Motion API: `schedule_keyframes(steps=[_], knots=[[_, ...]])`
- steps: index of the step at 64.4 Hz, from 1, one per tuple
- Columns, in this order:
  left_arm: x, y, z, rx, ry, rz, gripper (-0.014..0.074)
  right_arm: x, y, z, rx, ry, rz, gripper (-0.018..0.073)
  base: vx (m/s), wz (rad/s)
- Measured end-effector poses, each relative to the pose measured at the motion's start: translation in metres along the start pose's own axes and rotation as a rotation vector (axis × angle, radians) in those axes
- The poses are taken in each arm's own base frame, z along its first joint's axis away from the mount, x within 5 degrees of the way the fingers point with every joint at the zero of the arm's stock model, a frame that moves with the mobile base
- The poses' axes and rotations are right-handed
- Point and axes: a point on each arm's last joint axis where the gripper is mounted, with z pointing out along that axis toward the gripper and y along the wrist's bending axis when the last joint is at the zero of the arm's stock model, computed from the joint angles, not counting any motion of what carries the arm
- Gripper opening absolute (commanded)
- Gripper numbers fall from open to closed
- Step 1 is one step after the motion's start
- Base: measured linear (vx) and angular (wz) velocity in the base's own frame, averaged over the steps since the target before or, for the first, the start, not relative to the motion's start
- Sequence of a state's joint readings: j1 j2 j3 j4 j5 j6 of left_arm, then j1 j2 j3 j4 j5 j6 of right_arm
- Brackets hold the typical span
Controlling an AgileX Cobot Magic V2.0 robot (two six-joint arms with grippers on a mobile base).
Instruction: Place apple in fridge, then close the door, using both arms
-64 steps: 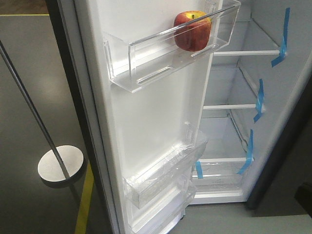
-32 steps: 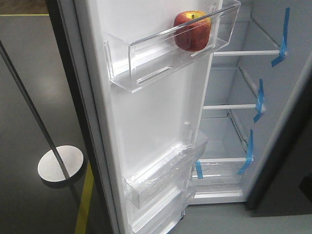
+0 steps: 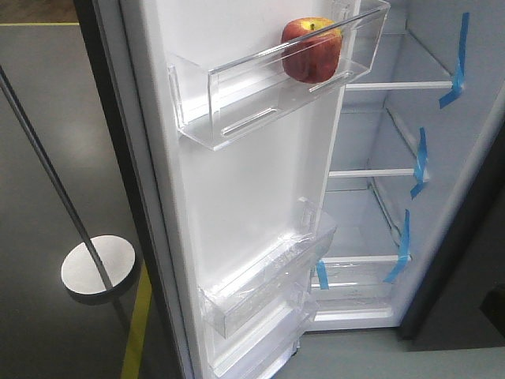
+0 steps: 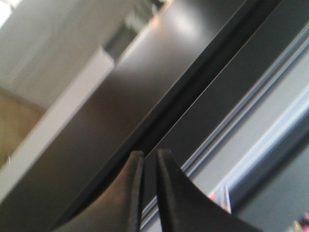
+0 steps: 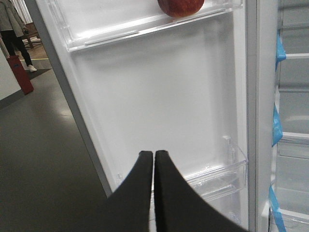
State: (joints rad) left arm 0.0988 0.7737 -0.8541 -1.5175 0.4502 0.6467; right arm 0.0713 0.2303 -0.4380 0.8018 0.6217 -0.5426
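The right gripper (image 5: 153, 155) is clenched on nothing, fingers pressed together, facing the white inner lining of the door (image 5: 159, 96). The left gripper (image 4: 150, 154) is all but clenched too, empty, before a dark panel (image 4: 145, 87). The apple (image 3: 312, 50) sits in the door's top clear bin (image 3: 229, 110). The fridge (image 3: 450, 158) stands open.

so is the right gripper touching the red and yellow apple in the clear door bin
Apart. Right wrist view: the right gripper sits low, with bare white door lining between it and the apple.
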Motion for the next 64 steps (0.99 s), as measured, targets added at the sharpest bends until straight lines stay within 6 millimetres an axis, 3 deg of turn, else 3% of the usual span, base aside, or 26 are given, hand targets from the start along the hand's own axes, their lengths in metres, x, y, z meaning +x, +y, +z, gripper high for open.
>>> schedule_keyframes(steps=[13,28,42,56,64], knots=[[-0.016,0.019,0.076,0.029,0.161,-0.042,0.0206,0.002,0.001,0.000,-0.012,0.020,0.000,-0.0002,0.00,0.00],[-0.030,0.037,0.133,0.054,0.215,-0.078,0.0259,0.005,0.003,0.000,-0.031,0.057,-0.003,0.0004,0.00,0.00],[-0.036,0.052,0.169,0.104,0.230,-0.172,0.0260,0.006,0.003,0.000,-0.032,0.062,-0.005,0.0004,0.00,0.00],[-0.026,0.070,0.197,0.163,0.337,-0.212,0.0260,0.006,0.003,0.000,-0.033,0.064,-0.005,0.0004,0.00,0.00],[-0.018,0.070,0.207,0.233,0.422,-0.234,0.0260,0.006,0.003,0.000,-0.033,0.064,-0.005,0.0004,0.00,0.00]])
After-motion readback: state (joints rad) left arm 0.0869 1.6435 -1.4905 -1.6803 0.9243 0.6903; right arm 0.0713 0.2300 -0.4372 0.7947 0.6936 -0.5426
